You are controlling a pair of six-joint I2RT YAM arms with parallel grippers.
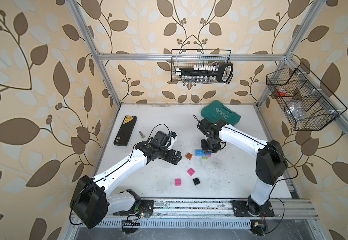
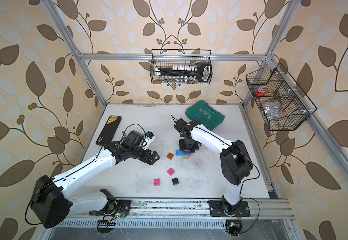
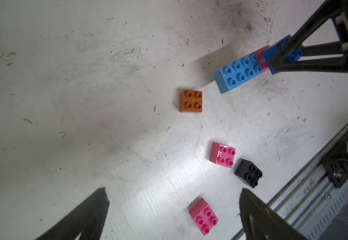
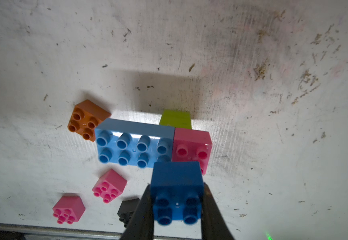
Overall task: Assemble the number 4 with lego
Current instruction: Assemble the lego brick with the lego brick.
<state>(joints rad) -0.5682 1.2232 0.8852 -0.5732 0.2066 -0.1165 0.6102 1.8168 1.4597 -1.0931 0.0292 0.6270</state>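
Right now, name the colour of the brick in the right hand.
Blue: the small brick pinched by the right hand shows best in the right wrist view.

long blue brick (image 4: 134, 143): smooth plastic, glossy, catching light
dark blue brick (image 4: 176, 180): smooth plastic, duller sheen
pink brick (image 3: 223, 154): shiny plastic
desk (image 4: 273, 145): white, matt, scuffed and scratched
tool case (image 1: 221, 113): teal plastic, matt
wire basket (image 1: 174, 62): black metal wire
frame rail (image 1: 139, 55): bare silvery metal

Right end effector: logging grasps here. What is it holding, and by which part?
The right end effector grips the small dark blue brick across two opposite side walls.
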